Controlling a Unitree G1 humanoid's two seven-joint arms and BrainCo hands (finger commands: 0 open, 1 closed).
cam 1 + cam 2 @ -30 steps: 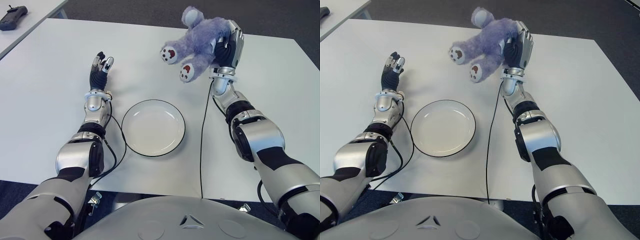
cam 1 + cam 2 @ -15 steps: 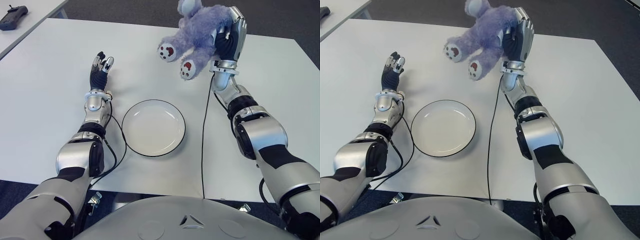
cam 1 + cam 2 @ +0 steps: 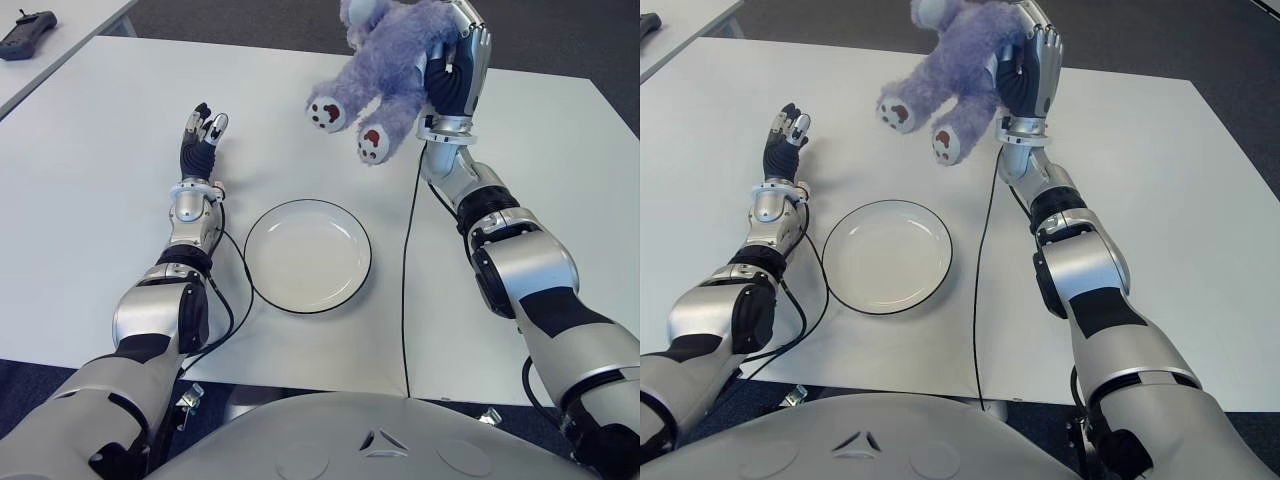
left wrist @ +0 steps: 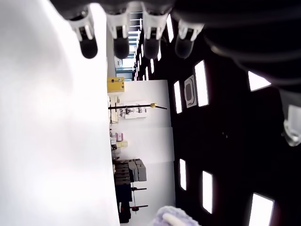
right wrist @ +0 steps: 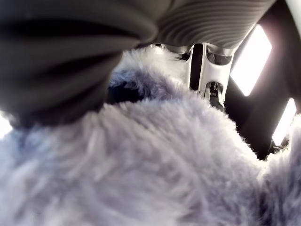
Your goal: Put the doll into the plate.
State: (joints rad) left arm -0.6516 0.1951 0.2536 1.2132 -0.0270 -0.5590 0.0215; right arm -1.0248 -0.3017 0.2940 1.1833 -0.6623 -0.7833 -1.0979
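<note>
Doll (image 3: 385,65) first — a purple plush bear with pale soles and dark red paw pads — hangs in the air above the far part of the white desk (image 3: 90,190), clear of its surface, feet pointing toward the robot and down to its left.

Nearest the robot, the plate (image 3: 307,255) lies flat on the desk between the two forearms; it is white with a thin dark rim and holds nothing. A black cable (image 3: 405,290) runs along the desk just to its right, from the near edge toward the right arm.

Farther out on the left, the left hand (image 3: 200,135) shows beyond and to the left of the plate, well apart from the doll, its fingers straight and loosely spread with nothing in them — the left wrist view shows the dark fingertips (image 4: 88,47) fanned out in a row.

Farther still on the right, the right hand (image 3: 455,70) is raised off the desk with its fingers wrapped around the doll's body, gripping it from the right side. In the right wrist view, purple fur fills about the lower half of the field, pressed against the palm.

At the far left, a dark handheld controller (image 3: 25,35) lies on a separate neighbouring desk.
</note>
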